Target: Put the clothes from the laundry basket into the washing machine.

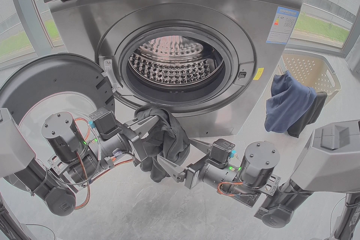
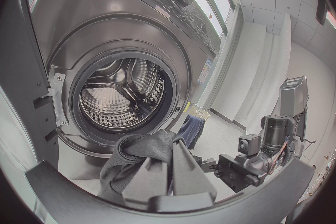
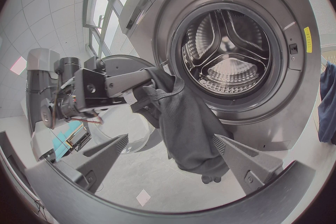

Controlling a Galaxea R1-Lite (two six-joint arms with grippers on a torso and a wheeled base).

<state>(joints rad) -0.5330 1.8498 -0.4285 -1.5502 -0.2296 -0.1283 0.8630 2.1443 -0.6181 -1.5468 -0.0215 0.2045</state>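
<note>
Left claw (image 1: 152,120) was clamped shut on a bunched fold of the dark garment (image 1: 170,139). The cloth hung from it in a loose drape, just in front of and a little below the washing machine (image 1: 225,27) opening, not yet past its rim. Right claw (image 1: 174,149) stood open, one finger on either side of the garment's lower hang; contact with the cloth could not be told. Drum (image 1: 170,64) looked bare. Door (image 1: 48,75) was swung wide to the robot's left.

Handling, as judged:
- Light, thin knit (mesh texture plain in the right wrist view), wholly limp, nothing stiff to steer by.
- Would sag and trail from any single hold; the tail could catch on the rim or drop short onto the floor (image 1: 150,207).
- Neither fragile nor slippery.
- Best hold: a gathered bunch near the middle, plus a second pinch on the low end so both ends go in together.

Laundry basket (image 1: 318,68) stood to the machine's right, well apart from both claws. A blue garment (image 1: 287,102) and a darker piece (image 1: 313,113) were draped over its near rim.
</note>
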